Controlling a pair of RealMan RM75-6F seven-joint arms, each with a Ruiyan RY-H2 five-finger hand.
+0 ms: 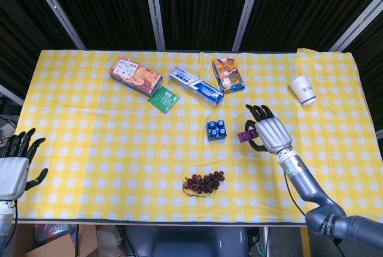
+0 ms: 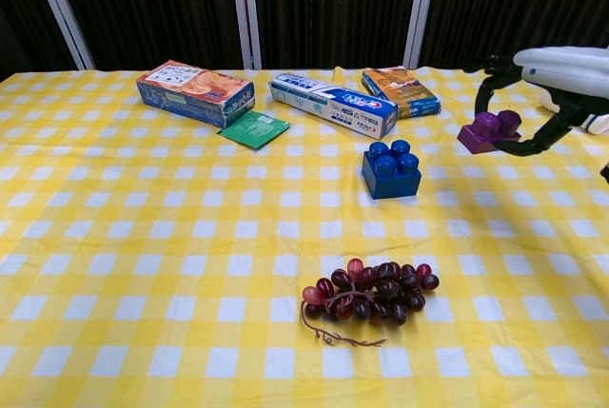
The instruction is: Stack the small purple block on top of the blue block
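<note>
The small purple block (image 1: 246,135) (image 2: 488,131) hangs above the table, pinched in my right hand (image 1: 267,133) (image 2: 557,80). It is to the right of the blue block (image 1: 216,129) (image 2: 390,169), which sits on the yellow checked cloth near the table's middle with its studs up. A gap of cloth separates the two blocks. My left hand (image 1: 15,167) hovers off the table's front left corner, fingers spread and holding nothing; the chest view does not show it.
A bunch of dark grapes (image 1: 204,181) (image 2: 369,291) lies in front of the blue block. Behind it lie a toothpaste box (image 1: 195,86), an orange snack box (image 1: 228,74), a biscuit box (image 1: 135,75) and a green packet (image 1: 163,99). A paper cup (image 1: 303,89) lies on its side at the far right.
</note>
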